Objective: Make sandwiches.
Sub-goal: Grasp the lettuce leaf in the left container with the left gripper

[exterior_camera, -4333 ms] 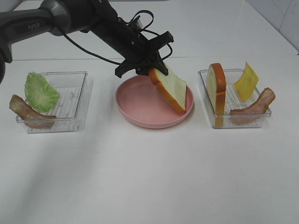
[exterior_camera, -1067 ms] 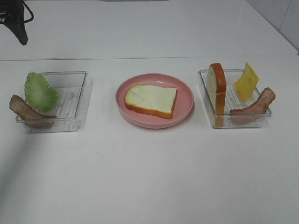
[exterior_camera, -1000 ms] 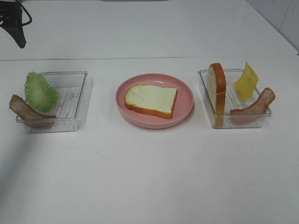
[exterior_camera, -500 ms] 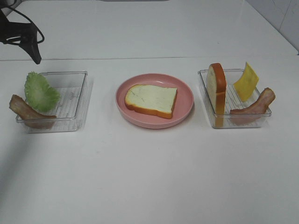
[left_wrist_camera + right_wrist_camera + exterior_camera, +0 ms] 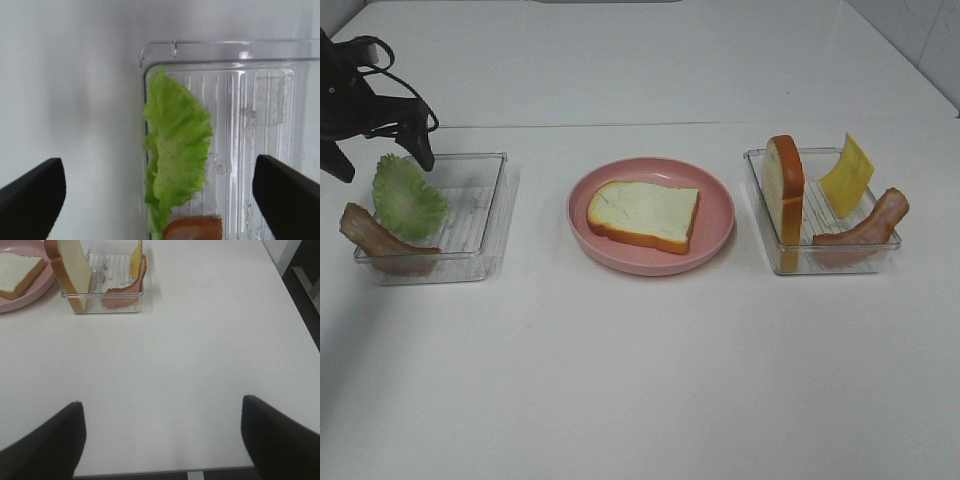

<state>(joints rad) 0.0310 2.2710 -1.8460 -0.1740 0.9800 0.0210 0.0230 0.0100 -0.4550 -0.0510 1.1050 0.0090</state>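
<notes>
You are looking at a plain white tabletop (image 5: pixel 650 380), matte and evenly lit, with a thin straight seam (image 5: pixel 620 125) running across its far part. A soft grey shadow (image 5: pixel 340 330) lies along its left side. A white tiled surface (image 5: pixel 932 40) fills your far right corner. Past the tabletop's right edge, the right wrist view shows dark floor (image 5: pixel 306 307) and a pale frame (image 5: pixel 304 279).

My left wrist view cuts off the bacon strip (image 5: pixel 192 229); overhead, the arm behind the left gripper (image 5: pixel 384 167) runs off-frame.
</notes>
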